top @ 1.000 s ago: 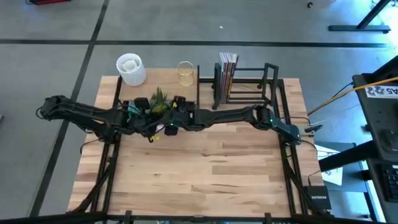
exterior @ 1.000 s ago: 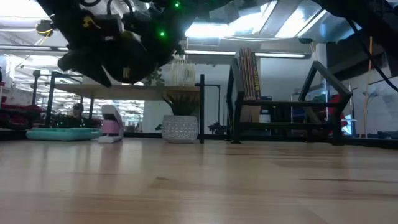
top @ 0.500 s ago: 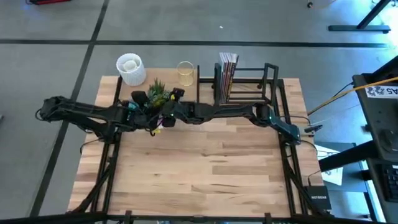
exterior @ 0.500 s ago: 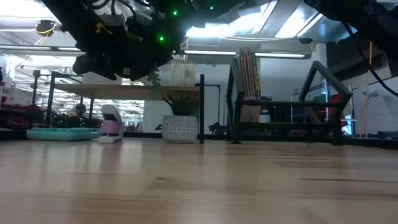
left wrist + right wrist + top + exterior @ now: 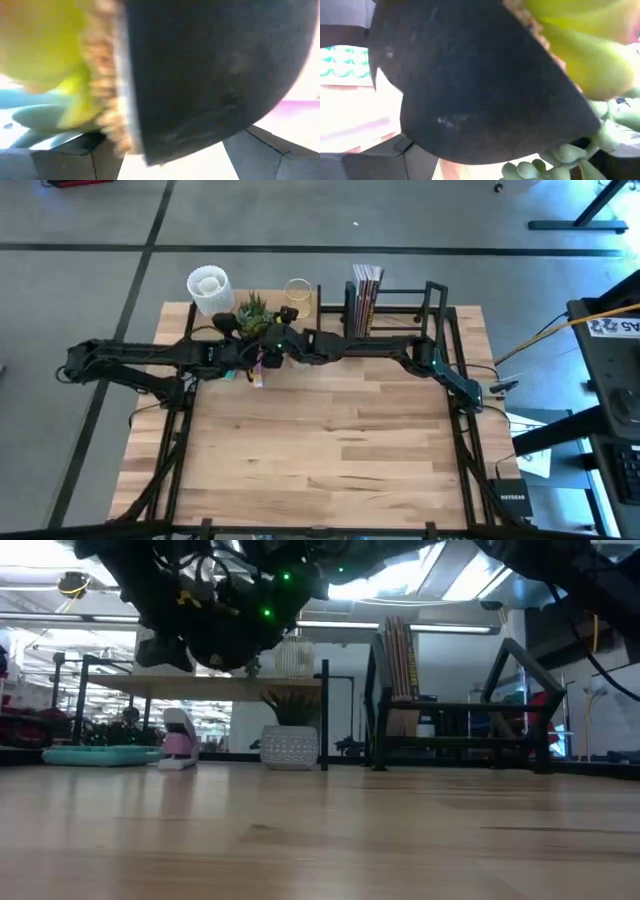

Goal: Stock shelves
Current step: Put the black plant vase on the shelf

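Wooden table (image 5: 330, 440) fills the middle of the high view. We carry a little plant in a black pot (image 5: 255, 313) between both arms, the left gripper (image 5: 232, 352) and right gripper (image 5: 283, 343) each clenched on it. It hangs just over the wood shelf (image 5: 200, 686) at the far left. The black rack (image 5: 400, 310) with books (image 5: 366, 285) lies to the right. Only our wrist views show the pot's dark side.

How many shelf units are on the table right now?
2: the light-wood board shelf on thin black legs at the table's far left; the black open-frame metal rack beside it at far right, holding books.
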Controlling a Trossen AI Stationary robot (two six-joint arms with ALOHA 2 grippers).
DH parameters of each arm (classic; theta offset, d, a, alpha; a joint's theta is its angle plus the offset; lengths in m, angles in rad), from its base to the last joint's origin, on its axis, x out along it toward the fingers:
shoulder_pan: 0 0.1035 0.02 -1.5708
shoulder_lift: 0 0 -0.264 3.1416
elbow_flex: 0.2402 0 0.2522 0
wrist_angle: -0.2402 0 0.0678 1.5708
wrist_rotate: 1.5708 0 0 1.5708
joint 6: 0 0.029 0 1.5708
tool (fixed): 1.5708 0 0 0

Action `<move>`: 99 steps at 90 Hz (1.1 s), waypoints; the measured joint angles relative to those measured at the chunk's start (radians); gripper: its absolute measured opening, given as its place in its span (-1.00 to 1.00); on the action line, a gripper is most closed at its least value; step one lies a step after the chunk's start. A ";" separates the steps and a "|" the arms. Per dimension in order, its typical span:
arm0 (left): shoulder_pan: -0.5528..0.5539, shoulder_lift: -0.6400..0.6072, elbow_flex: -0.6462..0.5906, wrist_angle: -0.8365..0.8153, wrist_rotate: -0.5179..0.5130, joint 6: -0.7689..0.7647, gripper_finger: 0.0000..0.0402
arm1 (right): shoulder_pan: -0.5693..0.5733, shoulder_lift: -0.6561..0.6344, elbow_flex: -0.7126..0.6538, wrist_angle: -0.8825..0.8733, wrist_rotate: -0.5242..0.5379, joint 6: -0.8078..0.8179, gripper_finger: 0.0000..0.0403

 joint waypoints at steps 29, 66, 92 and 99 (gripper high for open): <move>0.085 0.000 0.000 0.030 0.000 0.008 0.40 | -0.016 0.000 0.001 -0.005 0.006 -0.001 0.50; 0.063 0.000 0.000 0.015 0.037 -0.038 0.27 | -0.014 -0.002 0.005 -0.107 0.042 -0.023 0.50; 0.059 0.000 0.000 0.010 0.039 -0.053 0.19 | 0.020 -0.003 0.004 -0.131 0.139 -0.104 0.50; 0.059 0.000 -0.001 0.010 0.039 -0.053 0.19 | 0.026 -0.003 0.003 -0.132 0.145 -0.127 0.50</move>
